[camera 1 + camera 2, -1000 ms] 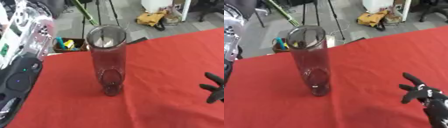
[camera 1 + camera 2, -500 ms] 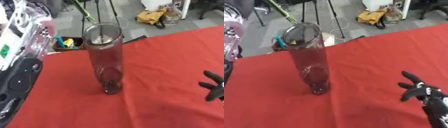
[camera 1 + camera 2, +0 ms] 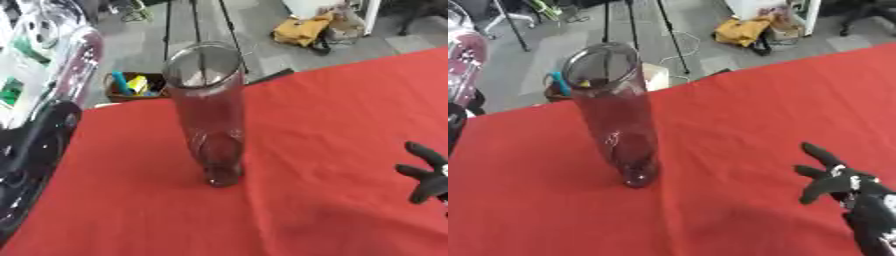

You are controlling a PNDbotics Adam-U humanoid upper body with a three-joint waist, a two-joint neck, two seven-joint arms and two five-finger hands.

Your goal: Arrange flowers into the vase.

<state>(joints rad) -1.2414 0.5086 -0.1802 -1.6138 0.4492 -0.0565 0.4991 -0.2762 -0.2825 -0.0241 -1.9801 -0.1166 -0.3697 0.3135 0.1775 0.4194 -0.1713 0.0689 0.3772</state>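
Observation:
A tall clear glass vase (image 3: 210,115) stands upright on the red tablecloth (image 3: 341,110), left of centre, and I see no flower inside it. My right hand (image 3: 843,181) is open low on the right, fingers spread, well clear of the vase. My left arm (image 3: 35,150) runs blurred up the left edge, black below and pale above. Its hand does not show. No flower can be made out in either view.
The table's far edge runs diagonally just behind the vase. On the floor beyond it are a small box of coloured items (image 3: 136,85), tripod legs (image 3: 197,25) and a yellow bag (image 3: 302,30).
The whole picture has shifted, so the camera moved. A green stem that slanted down toward the vase mouth earlier no longer shows there. The right hand has stayed about where it was.

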